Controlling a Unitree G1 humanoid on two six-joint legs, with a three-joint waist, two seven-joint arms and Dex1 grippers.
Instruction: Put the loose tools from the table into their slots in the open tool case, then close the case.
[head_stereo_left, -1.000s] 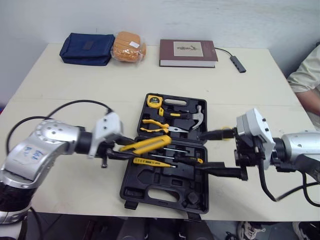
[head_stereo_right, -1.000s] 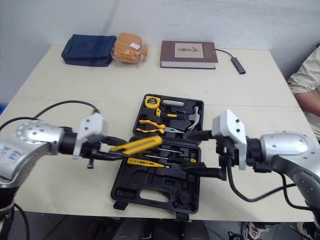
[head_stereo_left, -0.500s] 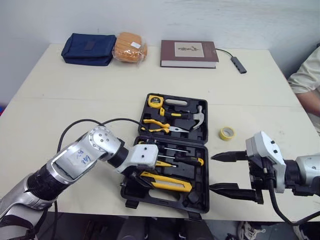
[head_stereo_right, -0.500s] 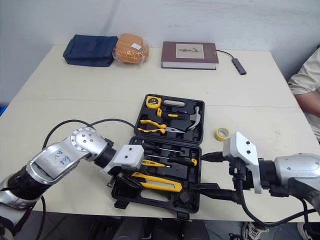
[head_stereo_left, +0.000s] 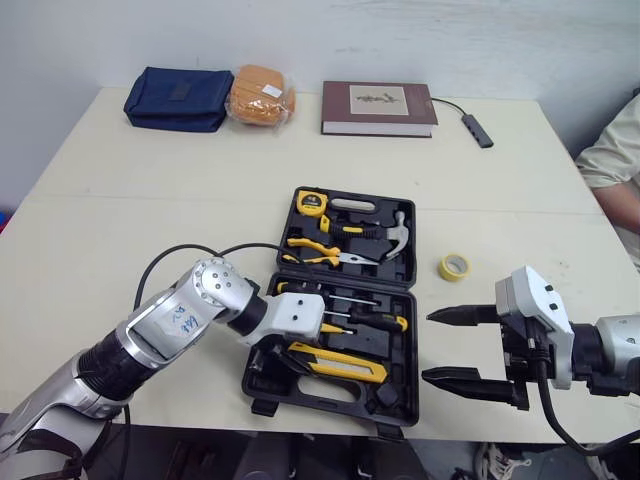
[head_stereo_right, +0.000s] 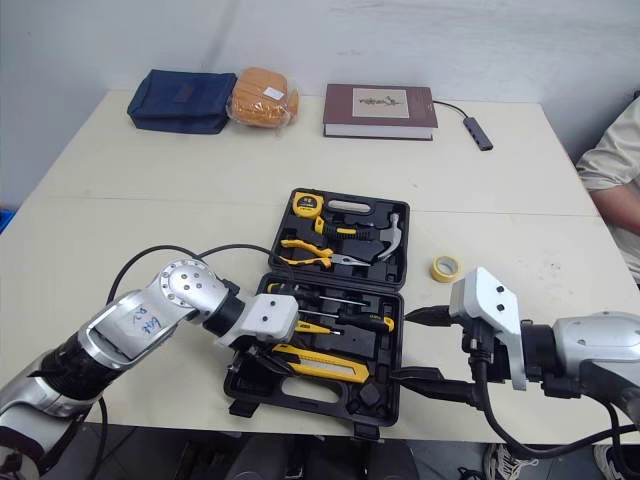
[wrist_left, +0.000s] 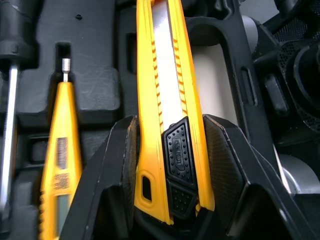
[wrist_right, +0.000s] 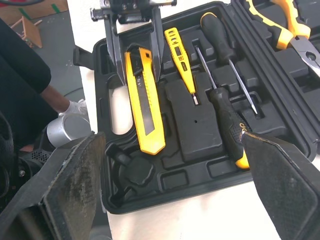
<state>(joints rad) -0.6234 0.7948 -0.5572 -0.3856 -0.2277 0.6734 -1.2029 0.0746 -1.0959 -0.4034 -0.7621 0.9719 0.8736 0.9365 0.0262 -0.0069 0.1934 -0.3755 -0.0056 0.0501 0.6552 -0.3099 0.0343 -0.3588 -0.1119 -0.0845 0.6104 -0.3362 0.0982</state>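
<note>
1. The yellow plastic utility knife (wrist_left: 162, 60) should be light and stiff, a long flat bar. Its smooth sides could slip, so the end with the ribbed black slider is the sensible place to pinch, across the narrow width.
2. The left gripper (wrist_right: 138, 70) does just that: its two black fingers are closed on the knife's rear end, one on each side.
3. The knife lies lengthwise in a moulded recess in the front half of the open black plastic tool case (head_stereo_left: 330, 398), just beside a slim yellow tester screwdriver (wrist_right: 181, 50). Whether it is pressed fully home I cannot tell.
4. It has a bright yellow body with a notched edge, a pale metal blade channel down the middle, and a black thumb slider near the held end.
5. The right gripper (head_stereo_left: 430, 346) hangs wide open and empty over the pale bench (head_stereo_left: 120, 220), just right of the case.
</note>
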